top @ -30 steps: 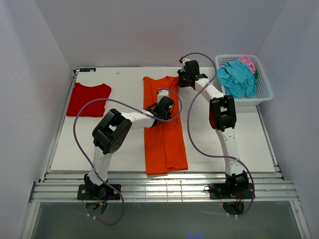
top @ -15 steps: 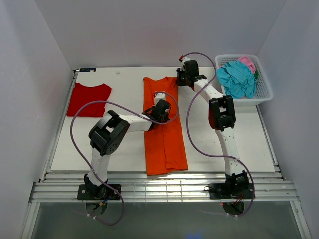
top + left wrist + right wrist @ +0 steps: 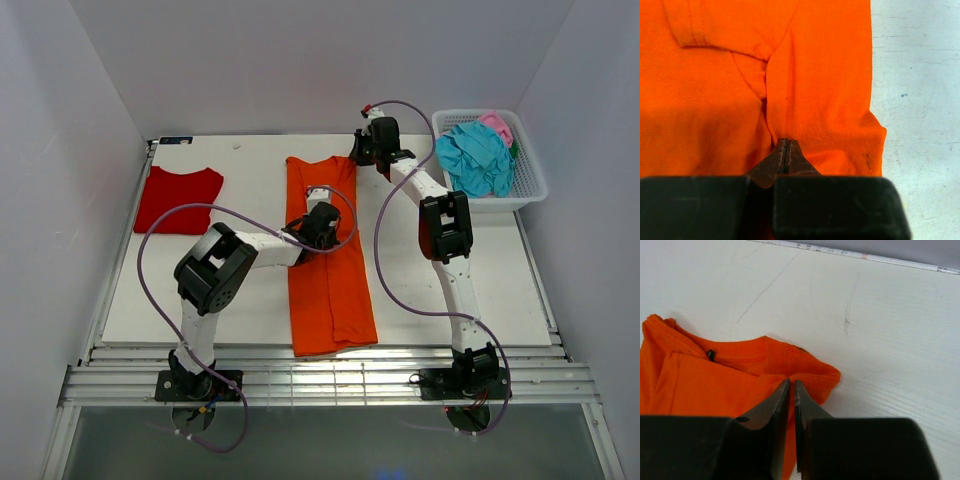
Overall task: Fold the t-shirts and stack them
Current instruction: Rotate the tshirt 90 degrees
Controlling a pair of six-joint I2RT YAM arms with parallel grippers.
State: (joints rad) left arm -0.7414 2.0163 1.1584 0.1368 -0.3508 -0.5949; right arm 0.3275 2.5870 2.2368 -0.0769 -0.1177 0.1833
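Note:
A bright orange t-shirt (image 3: 330, 290) lies as a long narrow strip down the middle of the table. My left gripper (image 3: 322, 225) is over its middle, shut, with a crease of orange cloth (image 3: 830, 75) running up from its tips (image 3: 785, 141). At the shirt's far right corner, by the collar (image 3: 715, 385), my right gripper (image 3: 357, 157) is shut on the cloth, which shows between its tips (image 3: 792, 382). A deep red t-shirt (image 3: 178, 198) lies folded at the far left. Teal (image 3: 475, 158) and pink (image 3: 497, 124) t-shirts are heaped in the basket.
The white lattice basket (image 3: 530, 185) stands at the far right corner of the white table (image 3: 250, 170). White walls close in on the left, right and back. A metal rail (image 3: 320, 380) runs along the near edge by the arm bases.
My left gripper has barely moved over the orange t-shirt, and the shirt lies almost as it did before. The right gripper has edged left.

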